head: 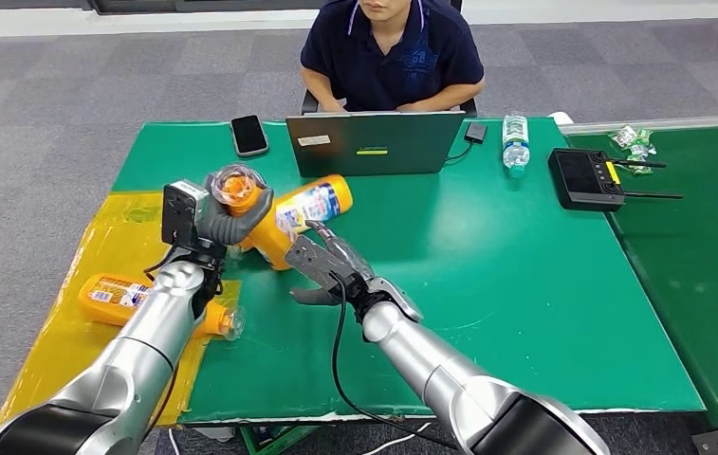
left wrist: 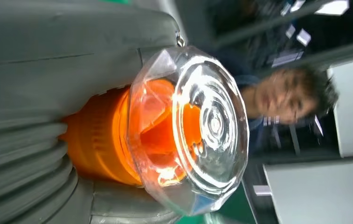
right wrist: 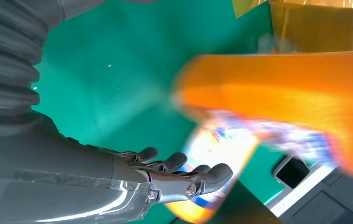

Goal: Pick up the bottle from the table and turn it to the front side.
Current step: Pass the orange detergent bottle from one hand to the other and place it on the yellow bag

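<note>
My left hand (head: 225, 226) grips an orange bottle (head: 309, 205) by its neck and holds it tilted above the green table (head: 525, 275). The clear cap (head: 238, 183) points up toward the head camera, and the labelled body slants down toward my right hand. In the left wrist view the clear cap (left wrist: 197, 130) and orange neck stick out of my left hand (left wrist: 39, 93). My right hand (head: 331, 268) is open beside the bottle's lower side, fingers stretched toward it. In the right wrist view my right hand's fingertips (right wrist: 211, 173) are close to the blurred bottle (right wrist: 281, 91); I cannot tell whether they touch.
A second orange bottle (head: 113, 296) lies on the yellow mat (head: 122, 213) at the left. A person sits behind a laptop (head: 374, 142), with a phone (head: 248, 135), a water bottle (head: 516, 144) and a black controller (head: 582, 178) along the back. Another green table (head: 706, 246) adjoins on the right.
</note>
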`<action>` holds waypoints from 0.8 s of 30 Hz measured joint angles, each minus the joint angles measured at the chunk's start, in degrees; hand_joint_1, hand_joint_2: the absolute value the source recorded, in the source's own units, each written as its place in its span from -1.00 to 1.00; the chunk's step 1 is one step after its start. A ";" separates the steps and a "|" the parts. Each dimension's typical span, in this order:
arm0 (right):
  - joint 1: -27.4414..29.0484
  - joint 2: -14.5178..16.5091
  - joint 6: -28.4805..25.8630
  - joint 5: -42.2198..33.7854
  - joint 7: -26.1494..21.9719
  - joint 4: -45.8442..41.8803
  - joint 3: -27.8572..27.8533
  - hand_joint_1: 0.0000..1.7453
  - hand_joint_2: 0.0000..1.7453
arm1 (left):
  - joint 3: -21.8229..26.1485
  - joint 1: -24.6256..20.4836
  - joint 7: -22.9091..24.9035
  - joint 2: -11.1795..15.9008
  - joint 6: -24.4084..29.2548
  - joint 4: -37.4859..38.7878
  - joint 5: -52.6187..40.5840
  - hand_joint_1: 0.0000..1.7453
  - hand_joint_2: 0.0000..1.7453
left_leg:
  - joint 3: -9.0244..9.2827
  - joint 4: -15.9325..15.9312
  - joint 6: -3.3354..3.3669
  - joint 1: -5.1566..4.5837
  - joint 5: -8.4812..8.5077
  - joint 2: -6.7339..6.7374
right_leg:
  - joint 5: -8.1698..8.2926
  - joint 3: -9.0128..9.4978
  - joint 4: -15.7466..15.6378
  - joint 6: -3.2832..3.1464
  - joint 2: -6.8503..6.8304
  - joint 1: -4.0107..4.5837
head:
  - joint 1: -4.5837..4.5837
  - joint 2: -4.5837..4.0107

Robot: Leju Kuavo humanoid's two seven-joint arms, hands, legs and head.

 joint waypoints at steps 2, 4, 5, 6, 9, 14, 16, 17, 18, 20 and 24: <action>0.14 -0.35 0.00 0.02 -0.08 -0.20 -0.13 -1.00 1.00 | -0.17 -0.70 0.17 1.13 4.83 -1.47 -4.38 1.00 1.00 | 0.00 0.00 0.00 0.00 0.01 0.00 | 0.01 0.00 0.00 -0.01 -0.01 0.00 | 0.00 0.00; 0.32 -0.71 0.01 0.06 -0.27 -0.42 -0.35 -1.00 1.00 | -0.26 -1.49 0.93 2.22 8.23 -3.06 -8.30 1.00 1.00 | 0.00 0.00 0.00 0.00 0.02 -0.01 | 0.01 0.00 0.00 -0.02 -0.02 0.00 | 0.00 0.00; 0.42 -0.90 0.01 0.08 -0.42 -0.52 -0.50 -1.00 1.00 | -0.28 -1.85 1.33 2.70 9.37 -3.80 -9.89 1.00 1.00 | 0.00 0.00 0.00 0.00 0.02 -0.01 | 0.01 0.00 0.00 -0.02 -0.01 0.00 | 0.00 0.00; 0.55 -1.08 0.01 0.08 -0.58 -0.63 -0.68 -1.00 1.00 | -0.35 -2.17 1.70 3.16 10.46 -4.53 -11.42 1.00 1.00 | 0.00 0.00 0.00 0.00 0.02 0.00 | 0.01 0.00 0.00 -0.02 -0.01 0.00 | 0.00 0.00; 0.86 -1.58 -0.01 0.07 -0.89 -0.91 -1.25 -1.00 1.00 | -0.78 -2.85 2.48 4.30 13.19 -6.45 -14.90 1.00 1.00 | 0.00 0.00 0.00 0.00 0.02 0.01 | 0.02 0.00 0.00 -0.02 0.01 0.00 | 0.00 0.00; 1.01 -2.15 -0.01 0.07 -0.97 -1.23 -1.57 -1.00 1.00 | -1.27 -3.31 2.86 5.29 13.85 -8.23 -16.13 1.00 1.00 | 0.00 0.00 0.00 0.00 0.02 0.01 | 0.01 -0.01 0.00 -0.02 0.01 0.00 | 0.00 0.00; 1.04 -2.25 -0.01 0.08 -0.98 -1.34 -1.61 -1.00 1.00 | -1.43 -3.31 2.93 5.50 13.95 -8.58 -16.33 1.00 1.00 | 0.00 0.00 0.00 0.00 0.02 0.01 | 0.01 -0.01 0.00 -0.02 0.01 0.00 | 0.00 0.00; 1.05 -2.29 -0.01 0.08 -1.01 -1.38 -1.64 -1.00 1.00 | -1.52 -3.31 3.00 5.61 14.27 -8.70 -16.70 1.00 1.00 | 0.00 0.00 0.00 0.00 0.02 0.01 | 0.01 -0.01 0.00 -0.02 0.01 0.00 | 0.00 0.00; 1.07 -2.33 -0.01 0.07 -1.05 -1.40 -1.68 -1.00 1.00 | -1.60 -3.31 3.11 5.76 14.83 -8.84 -17.36 1.00 1.00 | 0.00 0.00 0.00 0.00 0.02 0.01 | 0.01 0.00 0.00 -0.02 0.01 0.00 | 0.00 0.00; 1.13 -2.46 0.05 0.02 -1.30 -1.41 -1.80 -1.00 1.00 | -1.76 -3.31 3.70 6.33 16.66 -9.36 -19.75 1.00 1.00 | 0.00 0.00 0.00 0.00 0.02 0.01 | 0.02 0.00 0.00 -0.02 0.01 0.00 | 0.00 0.00; 1.49 -2.92 0.42 -0.53 -1.88 -1.42 -1.87 -1.00 1.00 | -2.62 -3.31 6.56 8.64 20.45 -11.50 -26.94 1.00 1.00 | 0.00 0.00 0.00 0.00 0.02 0.04 | 0.02 -0.01 0.01 -0.02 0.03 0.00 | 0.00 0.00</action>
